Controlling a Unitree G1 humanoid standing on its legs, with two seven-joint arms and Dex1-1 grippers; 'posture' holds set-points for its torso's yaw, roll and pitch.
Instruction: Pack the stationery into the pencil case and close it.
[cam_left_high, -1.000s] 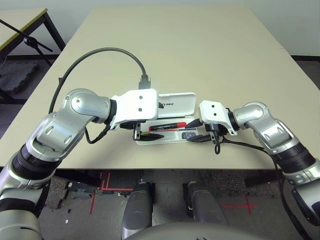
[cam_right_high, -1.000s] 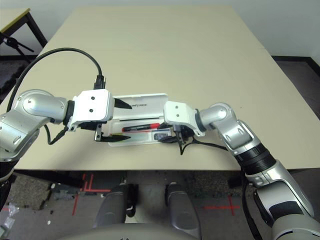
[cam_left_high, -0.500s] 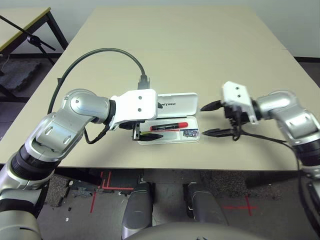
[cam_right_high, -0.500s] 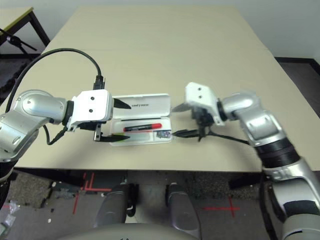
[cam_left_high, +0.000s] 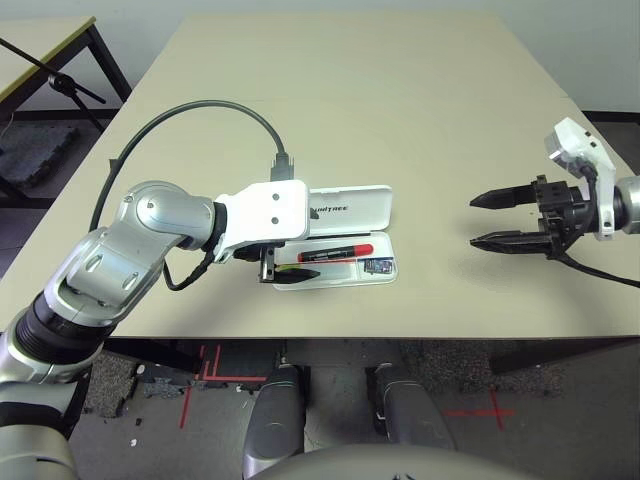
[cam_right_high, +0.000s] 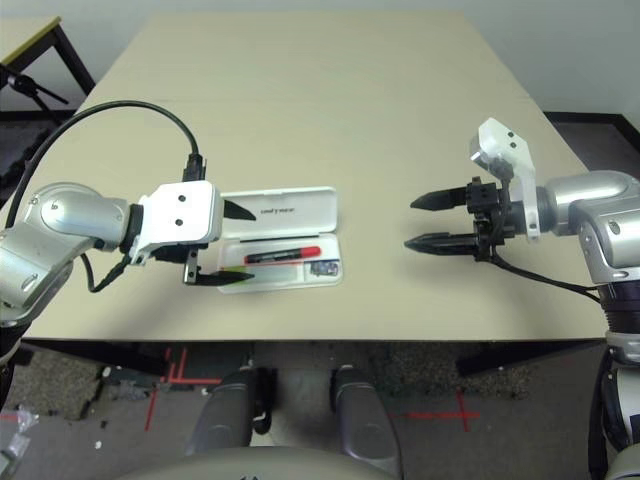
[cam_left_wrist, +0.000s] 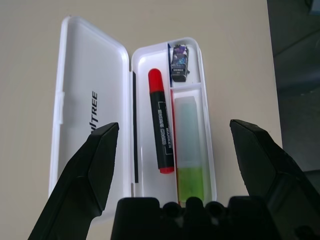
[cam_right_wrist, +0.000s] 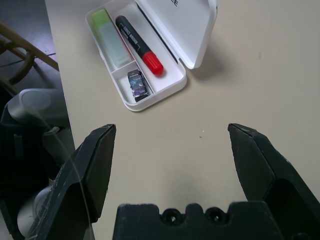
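Note:
The white pencil case (cam_left_high: 350, 207) lies open near the table's front edge, its lid folded back flat. In its tray lie the black marker with red cap (cam_left_high: 335, 253), the light-green-and-white bar (cam_left_wrist: 190, 155) and the tiny dark block (cam_left_high: 377, 266) in the small end compartment. My left gripper (cam_right_high: 252, 245) hovers open over the case's left end, one finger over the lid and one past the tray's near wall, holding nothing. Well to the right of the case, my right gripper (cam_left_high: 473, 221) is open and empty above the bare table, its fingertips pointing back toward the case (cam_right_wrist: 150, 95).
A black cable (cam_left_high: 200, 105) loops from my left wrist over the table's left part. The tan table (cam_left_high: 400, 100) stretches far behind the case. Off the far left corner, a second table (cam_left_high: 40, 40) and a black stand are on the floor.
My right gripper has drawn back from the case's right end, far to the right, leaving the dark block in its compartment. The left gripper has stayed over the case.

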